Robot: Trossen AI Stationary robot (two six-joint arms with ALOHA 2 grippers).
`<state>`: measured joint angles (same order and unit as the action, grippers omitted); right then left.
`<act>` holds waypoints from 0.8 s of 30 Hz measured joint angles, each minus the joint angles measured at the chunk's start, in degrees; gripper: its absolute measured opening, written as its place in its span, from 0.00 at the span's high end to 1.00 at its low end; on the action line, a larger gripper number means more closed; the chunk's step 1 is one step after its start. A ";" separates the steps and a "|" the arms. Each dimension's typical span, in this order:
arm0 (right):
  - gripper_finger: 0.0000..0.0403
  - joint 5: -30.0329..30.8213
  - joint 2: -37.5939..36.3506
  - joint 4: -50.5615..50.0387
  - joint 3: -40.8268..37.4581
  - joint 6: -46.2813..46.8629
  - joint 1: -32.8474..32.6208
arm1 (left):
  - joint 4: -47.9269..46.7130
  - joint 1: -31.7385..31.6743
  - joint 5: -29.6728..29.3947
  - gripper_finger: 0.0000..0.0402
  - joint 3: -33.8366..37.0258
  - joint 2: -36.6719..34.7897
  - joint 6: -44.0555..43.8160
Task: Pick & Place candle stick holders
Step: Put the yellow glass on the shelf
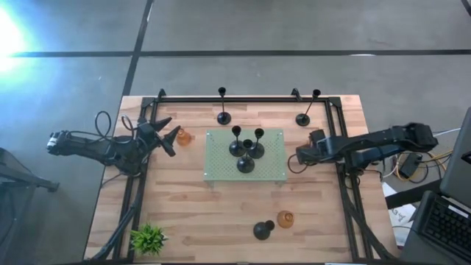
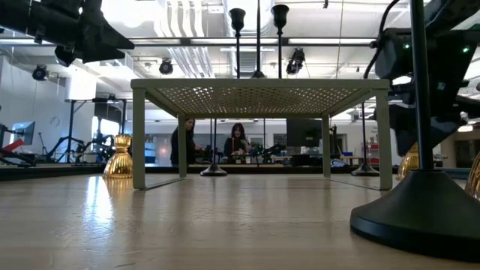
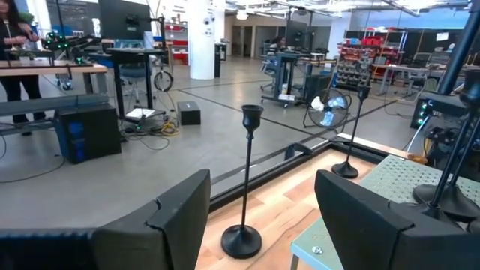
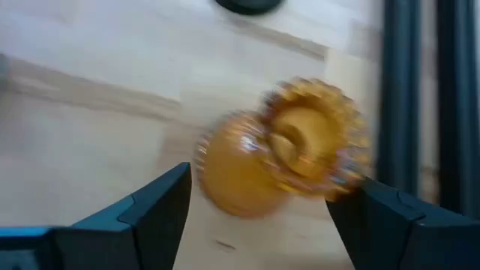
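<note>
Three black candle holders [image 1: 246, 151] are up on the green stand [image 1: 221, 168] in the middle of the table [image 1: 191, 213], so by my reckoning the job is partway through. Out on the bare wood there's plenty left: a tall black one [image 1: 223, 116] at the back, another [image 1: 303, 118] toward the back right, and a tall black one [image 1: 263, 230] beside an amber glass one [image 1: 285, 218] near the front. The left gripper [image 1: 168, 137] has its jaws spread wide and empty, with a second amber holder [image 1: 182, 137] just beside their tips, not between them. The right gripper [image 1: 302, 155] sits just off the stand's right edge, jaws wide apart and gripping nothing. In its wrist view a third amber holder [image 4: 281, 157] looks upright on the wood, standing between the two fingers [image 4: 150, 206]; whether it touches either, I can't tell. That one is not on the stand, so it looks unplaced.
</note>
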<state>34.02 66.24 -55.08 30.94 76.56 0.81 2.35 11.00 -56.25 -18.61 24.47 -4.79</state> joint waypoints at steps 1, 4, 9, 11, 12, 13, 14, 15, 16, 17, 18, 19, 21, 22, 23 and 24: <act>0.28 0.80 0.36 1.49 -0.28 0.03 -0.03 | 0.00 0.00 0.00 0.39 0.00 0.00 0.16; 0.29 2.41 1.15 4.53 -1.40 0.87 -0.01 | -0.01 0.00 -0.01 0.39 0.00 0.00 0.20; 0.34 3.53 1.43 5.56 -3.88 5.71 -0.52 | -0.02 0.00 -0.04 0.39 0.00 0.00 0.18; 0.36 4.70 1.34 7.75 -4.54 6.25 -1.14 | -0.02 0.00 -0.04 0.39 0.00 0.00 0.18; 0.37 5.59 1.33 9.49 -4.81 6.19 -1.35 | -0.01 0.00 -0.04 0.39 0.00 0.00 0.18; 0.38 6.37 1.38 11.15 -4.93 6.07 -1.35 | 0.00 0.00 -0.07 0.39 0.00 0.00 0.18; 0.40 7.04 1.42 12.68 -5.05 5.73 -1.35 | -0.02 0.00 -0.09 0.39 0.00 0.00 0.18; 0.41 7.73 1.49 13.91 -5.19 5.34 -1.35 | 0.00 0.02 -0.09 0.39 0.00 0.00 0.17; 0.43 8.35 1.63 14.83 -5.29 4.90 -1.35 | 0.00 0.00 -0.11 0.39 0.00 0.00 0.16; 0.44 8.65 1.83 15.71 -5.31 4.41 -1.35 | 0.00 0.02 -0.09 0.39 0.00 0.00 0.16; 0.45 9.01 1.96 16.28 -5.35 4.03 -1.35 | 0.00 0.02 -0.10 0.39 0.00 0.00 0.16; 0.47 9.55 2.18 16.60 -5.42 4.01 -1.32 | 0.00 0.02 -0.11 0.39 0.00 0.00 0.16; 0.49 10.12 2.76 17.19 -5.56 4.03 -1.31 | 0.00 0.02 -0.11 0.39 0.00 0.00 0.16; 0.50 10.84 3.11 17.26 -5.66 4.14 -1.32 | 0.00 0.02 -0.11 0.39 0.00 0.00 0.16; 0.50 11.43 3.47 17.33 -5.71 4.27 -1.32 | 0.00 0.02 -0.11 0.39 0.00 0.00 0.16; 0.51 11.85 3.92 17.82 -5.82 4.24 -1.32 | 0.00 0.02 -0.11 0.39 0.00 0.00 0.16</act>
<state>45.87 70.16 -37.26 25.12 80.81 -0.51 2.35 11.03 -56.36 -18.61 24.47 -4.62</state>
